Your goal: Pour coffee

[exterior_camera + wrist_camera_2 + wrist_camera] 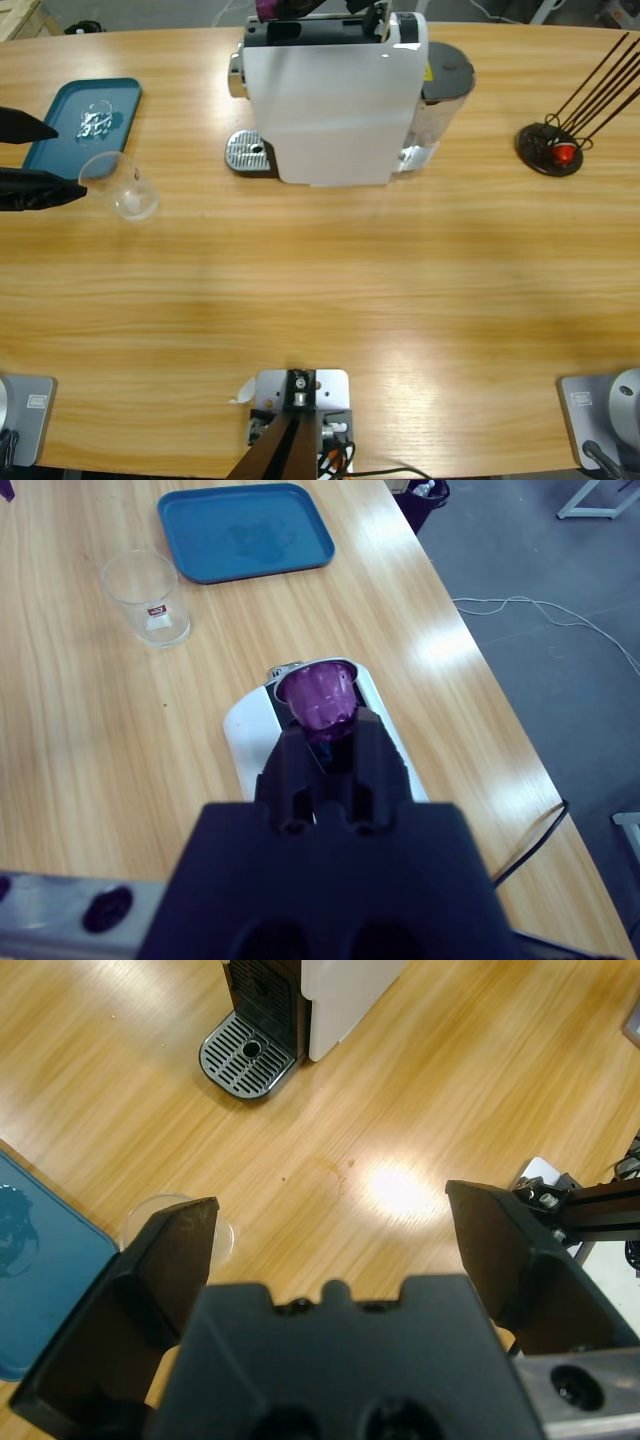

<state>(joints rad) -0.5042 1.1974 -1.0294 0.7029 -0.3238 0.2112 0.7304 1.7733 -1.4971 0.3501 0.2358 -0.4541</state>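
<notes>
A clear glass cup (125,186) stands on the table left of the white coffee machine (330,100); no coffee shows in it. My left gripper (68,160) comes in from the left edge, open and holding nothing. One jaw tip reaches the cup's rim, and the cup (222,1237) lies partly hidden behind that jaw, outside the gap. My right gripper (320,725) is shut on a purple capsule (320,695), held just above the machine's top (390,742). The capsule (268,8) shows at the top edge of the high view.
A blue tray (85,118) with some water on it lies behind the cup. The machine's metal drip grate (250,152) faces left and is bare. A black capsule stand (550,150) with a red capsule is at the right.
</notes>
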